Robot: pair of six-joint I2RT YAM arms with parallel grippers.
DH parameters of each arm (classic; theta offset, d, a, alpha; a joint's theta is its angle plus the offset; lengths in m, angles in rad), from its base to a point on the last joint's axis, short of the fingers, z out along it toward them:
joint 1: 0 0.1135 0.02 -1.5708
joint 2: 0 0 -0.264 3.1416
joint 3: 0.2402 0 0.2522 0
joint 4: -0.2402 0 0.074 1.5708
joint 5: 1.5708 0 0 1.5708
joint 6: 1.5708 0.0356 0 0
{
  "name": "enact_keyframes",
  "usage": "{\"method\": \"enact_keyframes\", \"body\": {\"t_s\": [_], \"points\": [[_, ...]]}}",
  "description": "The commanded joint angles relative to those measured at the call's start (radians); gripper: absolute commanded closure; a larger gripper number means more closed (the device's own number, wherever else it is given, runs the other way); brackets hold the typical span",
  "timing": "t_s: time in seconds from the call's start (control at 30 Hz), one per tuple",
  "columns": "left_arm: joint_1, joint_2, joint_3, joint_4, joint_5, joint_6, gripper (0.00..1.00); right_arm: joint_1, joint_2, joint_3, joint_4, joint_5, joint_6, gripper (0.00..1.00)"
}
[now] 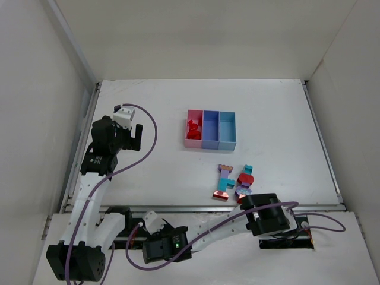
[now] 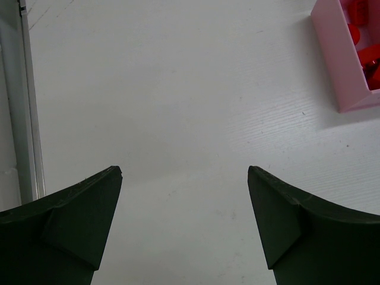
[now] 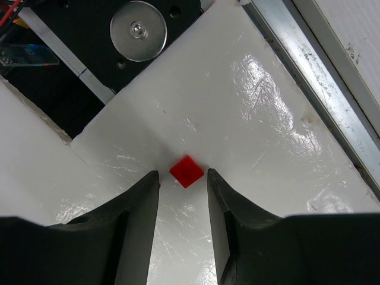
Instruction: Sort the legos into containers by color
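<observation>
A tiny red lego chip (image 3: 187,171) lies on the glossy white shelf (image 3: 249,119) in front of the table. My right gripper (image 3: 182,172) stands open around the chip, its tips on either side with a small gap on each. A multicolour clump of legos (image 1: 234,183) in red, teal and lavender sits near the table's front edge. The containers stand mid-table: pink (image 1: 193,141), purple-blue (image 1: 211,130), light blue (image 1: 227,130). Red legos (image 1: 193,126) lie in the pink one. My left gripper (image 2: 184,169) hangs open over bare table, left of the pink bin (image 2: 347,65).
A black motor housing with a metal disc (image 3: 138,22) lies just beyond the shelf. An aluminium rail (image 3: 309,53) marks the table's near edge. White enclosure walls (image 1: 53,89) ring the table, and purple cables (image 1: 148,130) trail from both arms.
</observation>
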Motion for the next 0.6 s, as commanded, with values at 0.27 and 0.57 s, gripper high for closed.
{"method": "enact_keyframes", "body": {"t_s": [0.27, 0.57], "points": [[0.003, -0.005, 0.022, 0.01, 0.007, -0.002, 0.15, -0.013, 0.024, 0.016, 0.052, -0.013, -0.008, 0.57], [0.003, -0.005, 0.022, 0.01, 0.007, -0.002, 0.15, -0.022, 0.024, -0.002, 0.052, -0.022, -0.008, 0.7]]}}
